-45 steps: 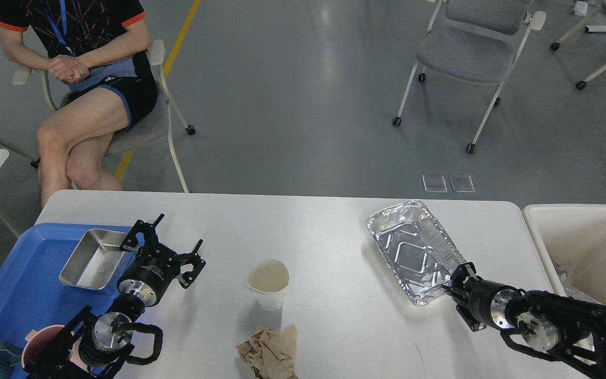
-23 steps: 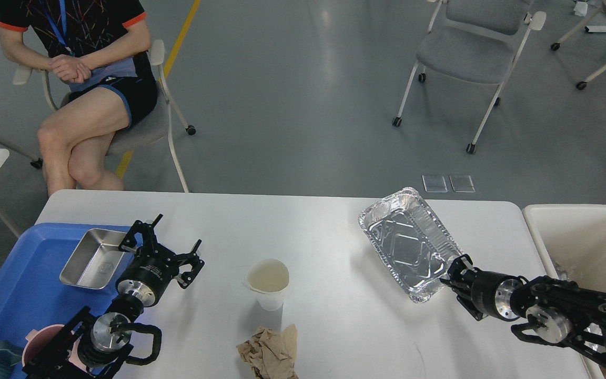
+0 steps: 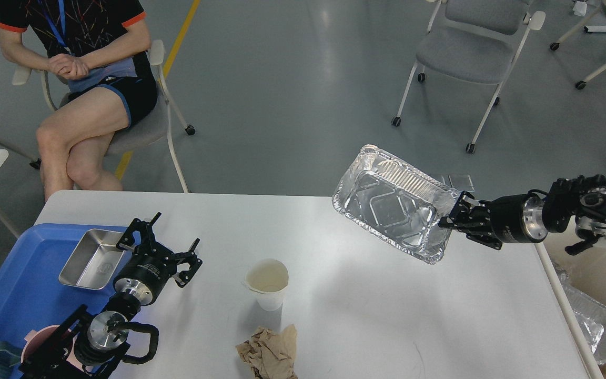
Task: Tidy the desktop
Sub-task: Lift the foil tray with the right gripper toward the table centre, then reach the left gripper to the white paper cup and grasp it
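- A large white desktop [image 3: 334,295] with rounded corners fills the near half of the scene.
- The right gripper [image 3: 453,217] is clamped on the right rim of a crinkled foil tray [image 3: 392,202], holding it tilted in the air above the desktop's far right part.
- The left gripper [image 3: 163,245] hangs at the near left with its fingers spread, holding nothing.
- Just left of it, a blue plastic tray [image 3: 13,284] carries a steel dish [image 3: 92,258].
- A white paper cup [image 3: 267,281] stands upright near the middle.
- Crumpled brown paper [image 3: 270,351] lies just nearer than the cup.
- A seated person [image 3: 79,89] is far left, beyond the desktop.
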